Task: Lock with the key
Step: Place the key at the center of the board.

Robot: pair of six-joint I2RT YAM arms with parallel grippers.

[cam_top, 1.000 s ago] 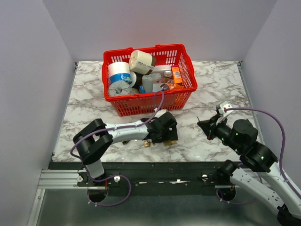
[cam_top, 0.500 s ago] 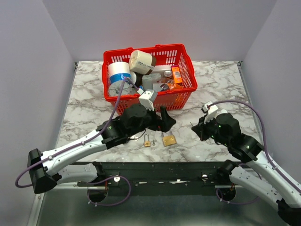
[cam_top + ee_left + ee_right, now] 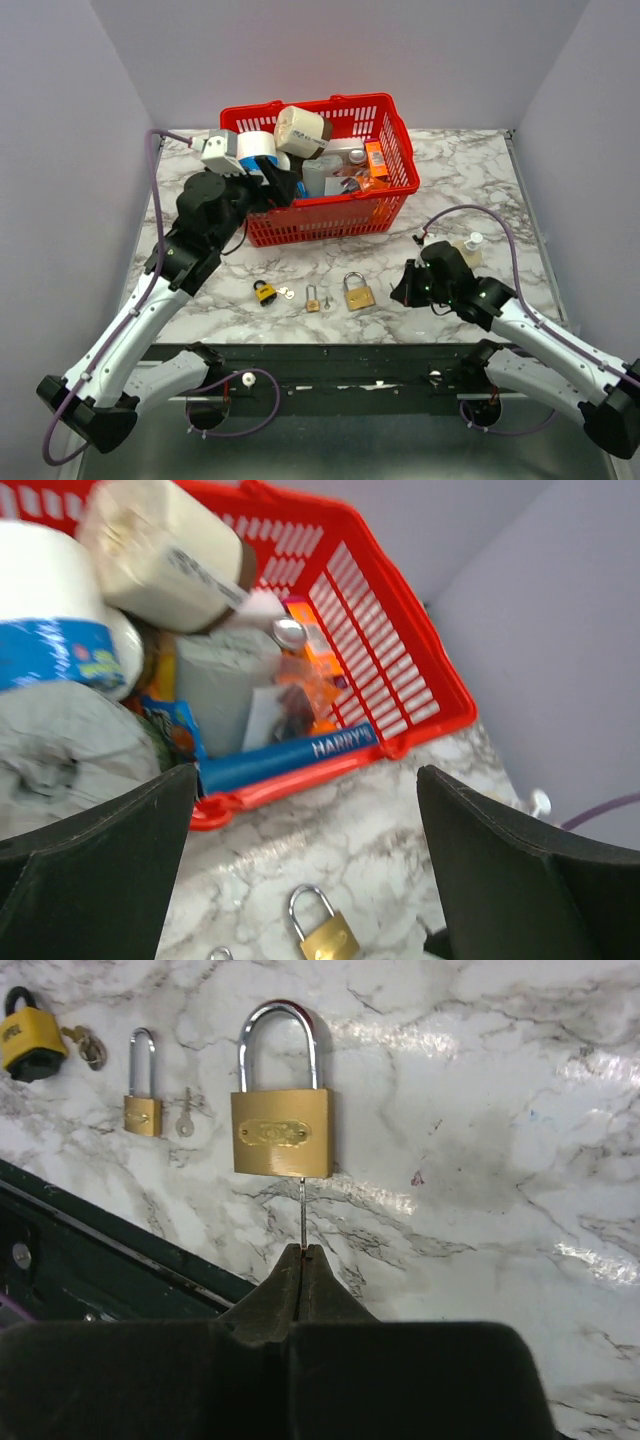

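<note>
Pinching the key (image 3: 302, 1210) edge-on, the right end effector (image 3: 302, 1255) holds its tip in the air to the right of the brass padlock (image 3: 281, 1132) lying on the tabletop (image 3: 480, 1140); the left end effector (image 3: 305, 865) gapes wide.

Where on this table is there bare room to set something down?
Bare marble lies right of the red basket, toward the far right corner, and in the strip between basket front and padlocks. Crowded: the near row, yellow padlock, small padlock, large padlock, near where the right gripper holds the key.
</note>
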